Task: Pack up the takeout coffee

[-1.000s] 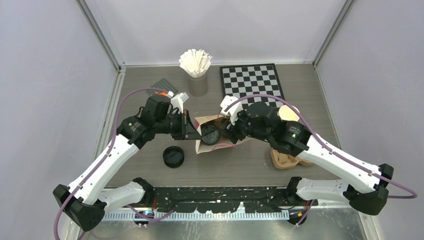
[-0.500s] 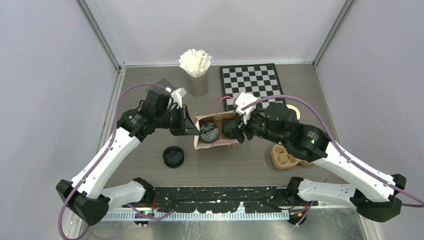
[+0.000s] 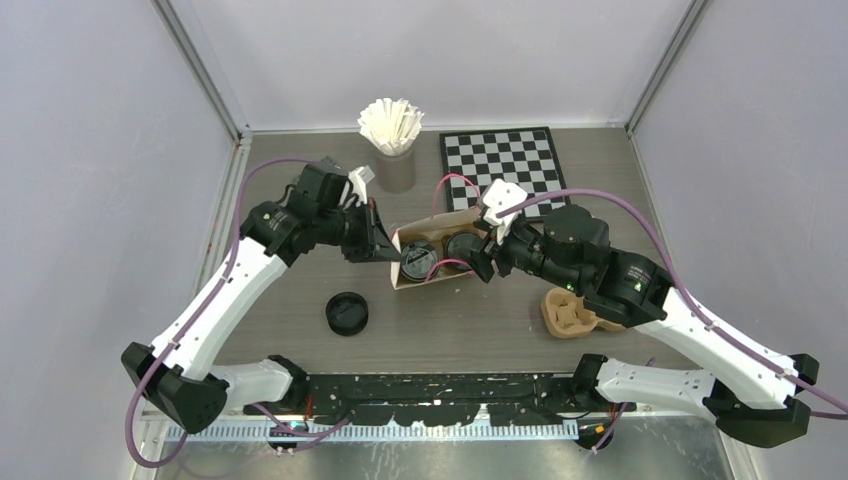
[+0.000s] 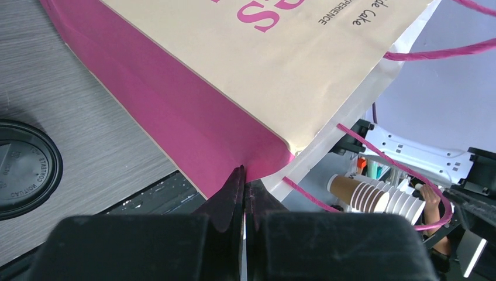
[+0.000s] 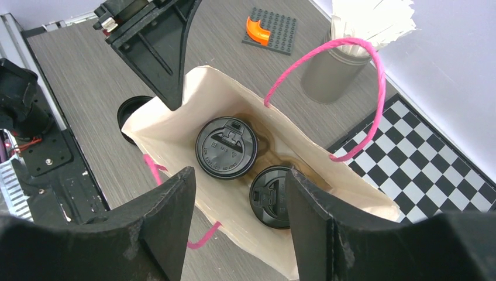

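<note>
Two lidded coffee cups (image 5: 226, 147) inside paper bag (image 5: 169, 120), possibly in carrier (image 5: 264, 142)

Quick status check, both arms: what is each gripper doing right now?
Left gripper: closed, pinching the edge of the paper bag.
Right gripper: open, holding nothing, above the bag's mouth.

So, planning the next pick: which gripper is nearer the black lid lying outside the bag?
Left. The left gripper, pinching the bag's rim, sits just beyond the black lid; the right gripper hovers over the bag's far end.
</note>
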Robot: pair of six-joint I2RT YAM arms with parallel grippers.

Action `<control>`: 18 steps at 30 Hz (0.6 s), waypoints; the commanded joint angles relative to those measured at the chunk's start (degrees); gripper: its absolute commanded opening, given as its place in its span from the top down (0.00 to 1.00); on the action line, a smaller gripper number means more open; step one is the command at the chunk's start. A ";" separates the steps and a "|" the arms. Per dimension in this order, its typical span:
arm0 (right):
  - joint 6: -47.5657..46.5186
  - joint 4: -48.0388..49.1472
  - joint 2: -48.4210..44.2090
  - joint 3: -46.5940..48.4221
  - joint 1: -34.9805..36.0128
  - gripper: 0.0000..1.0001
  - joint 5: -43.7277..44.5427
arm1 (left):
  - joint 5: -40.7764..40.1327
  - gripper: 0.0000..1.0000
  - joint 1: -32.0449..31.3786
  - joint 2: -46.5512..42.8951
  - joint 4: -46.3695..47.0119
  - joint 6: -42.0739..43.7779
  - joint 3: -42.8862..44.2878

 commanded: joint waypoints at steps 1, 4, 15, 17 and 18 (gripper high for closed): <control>1.05 3.18 -2.01 0.76 -0.28 0.37 1.00 | -0.52 1.00 0.48 1.50 -1.86 -1.69 4.00; 2.20 3.17 -2.12 0.69 -0.31 0.37 0.52 | -1.02 1.00 0.87 2.74 -2.70 -1.88 5.20; 2.36 2.38 -2.48 0.41 -0.30 0.36 2.03 | -2.30 0.99 2.46 5.90 -6.93 -3.03 8.43; 1.96 2.12 -2.51 0.33 -0.32 0.36 2.29 | -2.88 0.98 2.85 6.44 -7.53 -3.15 9.13; 1.89 2.11 -2.54 0.28 -0.27 0.36 2.46 | -2.90 0.98 2.99 6.58 -7.56 -3.24 9.32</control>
